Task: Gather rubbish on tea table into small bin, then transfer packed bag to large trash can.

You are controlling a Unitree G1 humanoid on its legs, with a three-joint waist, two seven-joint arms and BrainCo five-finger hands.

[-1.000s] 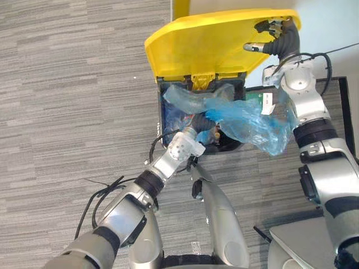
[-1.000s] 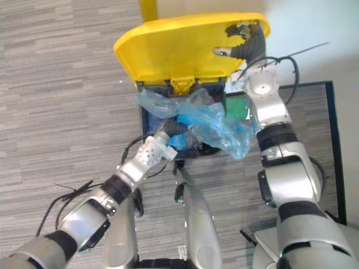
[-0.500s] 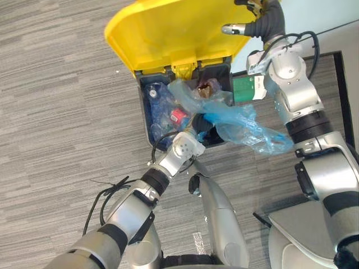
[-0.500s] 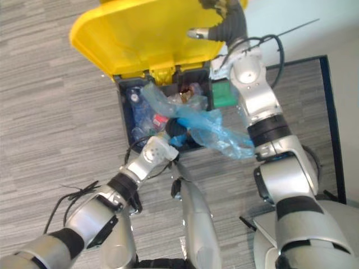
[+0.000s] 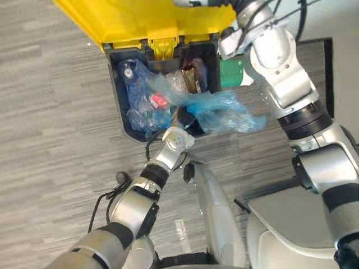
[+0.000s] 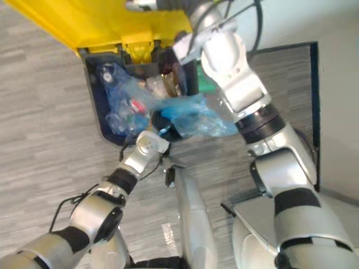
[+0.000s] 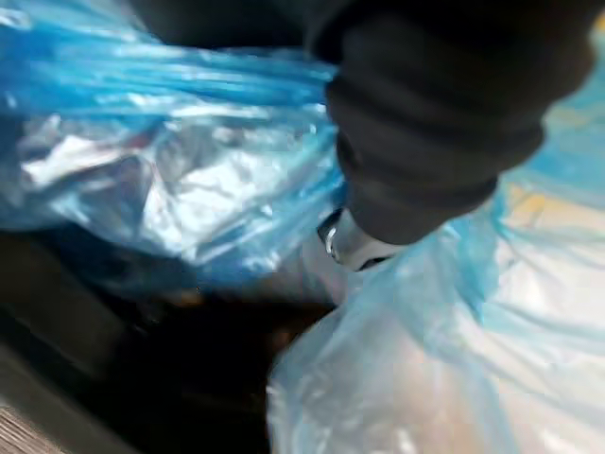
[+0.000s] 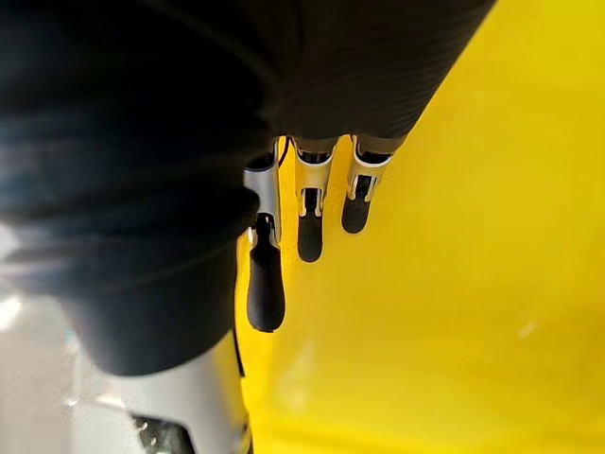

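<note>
Left hand (image 5: pixel 183 118) is at the near rim of the large trash can (image 5: pixel 116 92), fingers buried in the blue bag (image 5: pixel 227 112), grip cannot be told. Right hand (image 8: pixel 309 203) props the yellow lid (image 5: pixel 140 19) with straight fingers. Risk: most of the bag hangs outside the rim, so a release here likely drops it on the carpet (image 5: pixel 56 140); a right-hand slip brings the lid down on the left arm. Clear plastic rubbish (image 5: pixel 134 84) already crowds the opening.

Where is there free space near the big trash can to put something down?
Free: the bare grey floor left of the trash can. Crowded: inside the can, packed with rubbish, and its near rim, where the left robot hand and the blue bag sit.
</note>
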